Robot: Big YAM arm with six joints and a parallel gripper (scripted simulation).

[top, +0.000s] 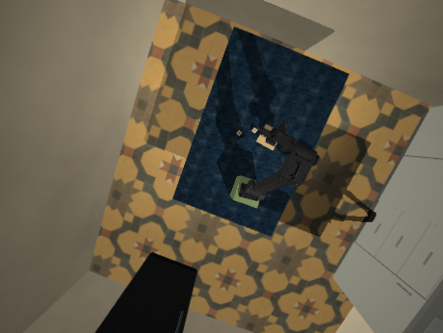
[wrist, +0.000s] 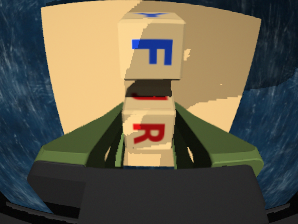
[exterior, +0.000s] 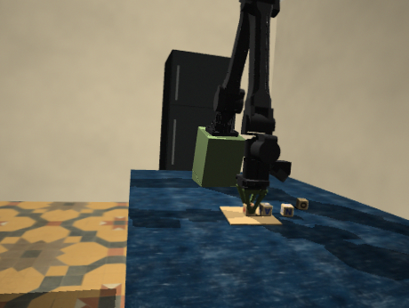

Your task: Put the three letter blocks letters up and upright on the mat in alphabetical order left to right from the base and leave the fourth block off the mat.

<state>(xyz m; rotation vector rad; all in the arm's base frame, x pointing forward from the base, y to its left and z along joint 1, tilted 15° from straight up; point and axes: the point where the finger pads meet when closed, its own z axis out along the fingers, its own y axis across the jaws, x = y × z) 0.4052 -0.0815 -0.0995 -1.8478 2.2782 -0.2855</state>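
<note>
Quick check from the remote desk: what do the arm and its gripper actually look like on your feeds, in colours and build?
The arm is matte black all over, built of slim boxy links with rounded joint housings. No cables, labels or markings show. It rises from an olive-green cube pedestal. The gripper has a black body and two olive-green fingers tapering toward the tips.
</note>
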